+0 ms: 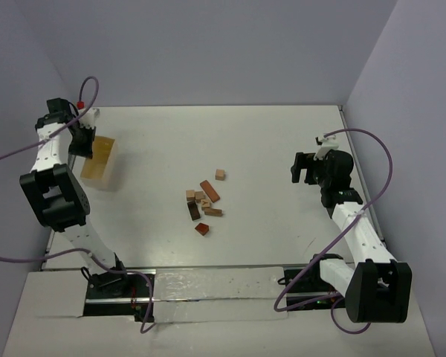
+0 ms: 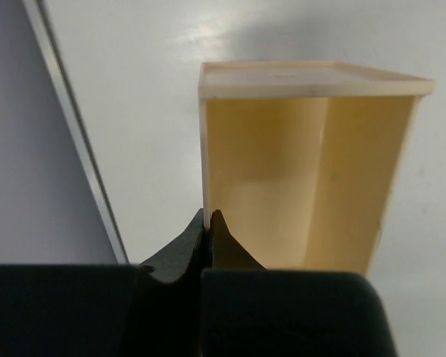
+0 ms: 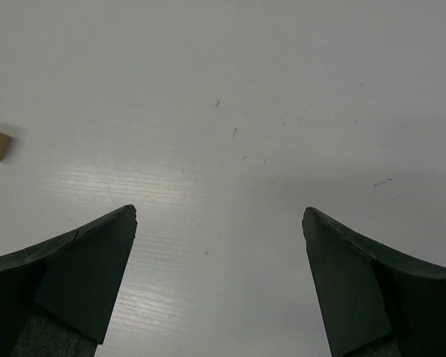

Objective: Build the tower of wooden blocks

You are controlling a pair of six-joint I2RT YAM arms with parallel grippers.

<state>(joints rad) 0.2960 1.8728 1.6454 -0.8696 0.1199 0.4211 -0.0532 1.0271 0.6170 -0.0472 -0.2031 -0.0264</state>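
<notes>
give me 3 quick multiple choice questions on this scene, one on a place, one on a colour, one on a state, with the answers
1. Where do the wood blocks lie?
A in the tray
B loose on the middle of the table
C stacked as a tower at the right edge

2. What colour is the lone block lowest in the top view?
A reddish-brown
B blue
C white

3. How does the right claw stand?
A shut on a block
B shut on nothing
C wide open over bare table

Answers: B, they are scattered at the centre, apart from the tray; A, it is plainly red-brown; C, its jaws stand far apart with nothing between them.
</notes>
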